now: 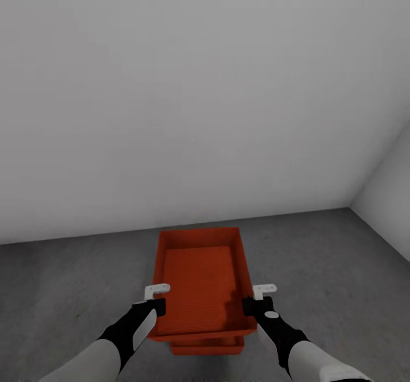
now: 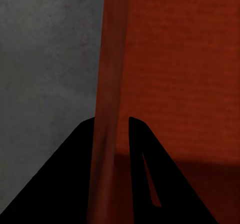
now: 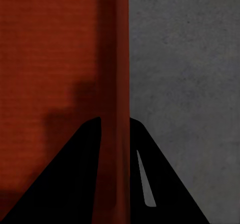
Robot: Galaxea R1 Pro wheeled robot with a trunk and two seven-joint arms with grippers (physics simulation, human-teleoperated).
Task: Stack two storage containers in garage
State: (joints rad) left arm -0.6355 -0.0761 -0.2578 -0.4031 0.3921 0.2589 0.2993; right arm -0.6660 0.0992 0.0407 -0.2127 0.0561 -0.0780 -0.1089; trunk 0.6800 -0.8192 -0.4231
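Note:
An orange-red storage container (image 1: 199,282) is held between my two arms over the dark grey floor (image 1: 336,268) of the garage. My left gripper (image 1: 157,305) is shut on its left wall, and my right gripper (image 1: 254,304) is shut on its right wall. The near edge of a second storage container (image 1: 208,346) peeks out directly beneath the first. Whether the upper one rests on it I cannot tell. In the left wrist view my gripper (image 2: 111,120) straddles the thin orange wall (image 2: 107,83). In the right wrist view my gripper (image 3: 115,119) does the same on the other wall (image 3: 119,58).
A plain white-grey wall (image 1: 199,86) stands just beyond the containers. A second wall (image 1: 393,188) meets it at a corner on the right. Rough grey floor (image 1: 68,279) spreads to both sides of the stack.

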